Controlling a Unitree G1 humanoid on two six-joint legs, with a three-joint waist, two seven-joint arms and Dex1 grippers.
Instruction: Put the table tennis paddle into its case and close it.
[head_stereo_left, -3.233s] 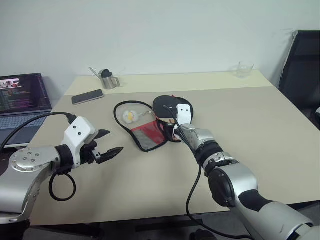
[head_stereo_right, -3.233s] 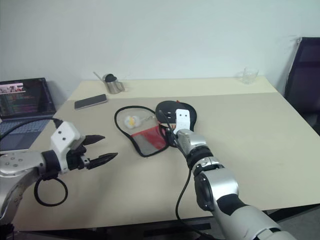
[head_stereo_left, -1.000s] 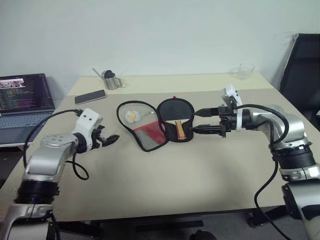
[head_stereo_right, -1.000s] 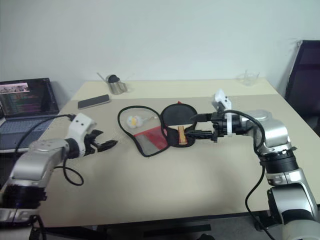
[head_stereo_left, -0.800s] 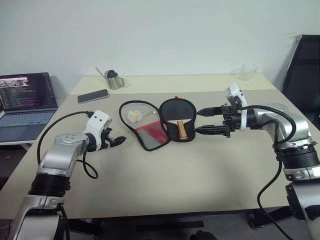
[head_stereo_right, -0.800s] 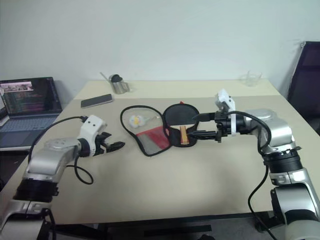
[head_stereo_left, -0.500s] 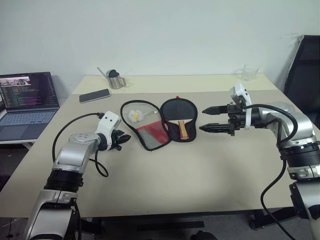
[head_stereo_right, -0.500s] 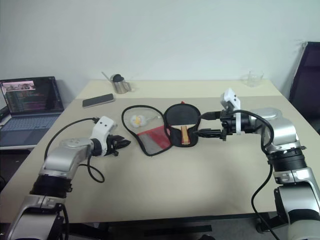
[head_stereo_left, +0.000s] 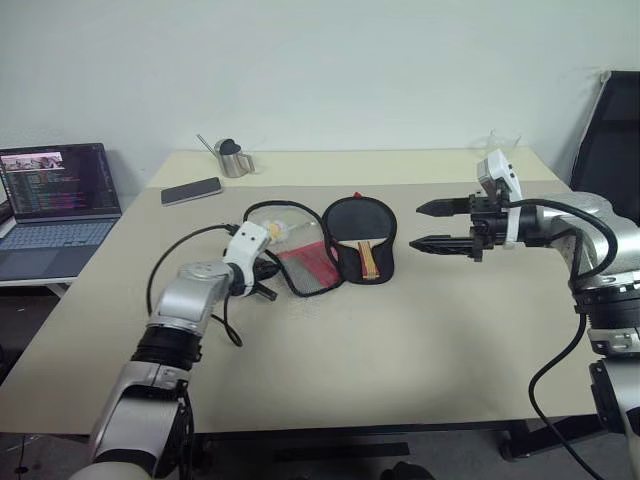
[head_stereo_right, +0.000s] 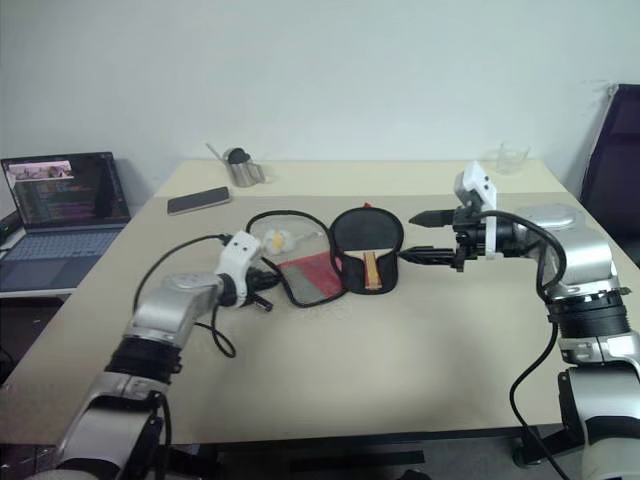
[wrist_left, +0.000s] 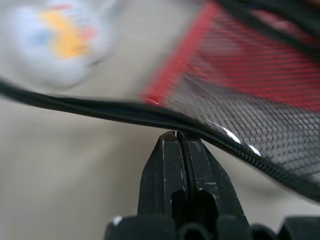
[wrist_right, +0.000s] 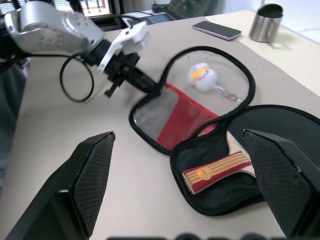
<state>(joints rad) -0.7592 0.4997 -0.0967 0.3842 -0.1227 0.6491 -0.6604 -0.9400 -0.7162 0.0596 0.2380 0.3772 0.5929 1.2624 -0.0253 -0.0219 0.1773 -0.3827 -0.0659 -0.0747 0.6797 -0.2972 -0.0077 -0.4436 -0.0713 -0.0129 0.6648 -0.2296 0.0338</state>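
The case (head_stereo_left: 305, 262) lies open at the table's middle, its red mesh flap spread to the left. The table tennis paddle (head_stereo_left: 355, 222) rests in the right half, its striped handle (wrist_right: 216, 172) pointing toward me. My left gripper (head_stereo_left: 268, 280) is shut at the flap's left rim. In the left wrist view its tips (wrist_left: 176, 134) touch the black zip edge (wrist_left: 100, 111), with nothing seen between them. My right gripper (head_stereo_left: 416, 226) hovers open just right of the case, empty. A white-yellow ball (head_stereo_left: 272, 230) lies inside the flap's loop.
An open laptop (head_stereo_left: 55, 190) stands off the table's left side. A black phone (head_stereo_left: 190, 190) and a metal cup (head_stereo_left: 232, 158) sit at the back left, and a clear glass (head_stereo_left: 497, 142) at the back right. A black chair (head_stereo_left: 610, 130) stands at the far right.
My left gripper moved right to the flap's rim and went from open to shut. The right gripper drew up and back from the case and opened wider. The paddle has not moved.
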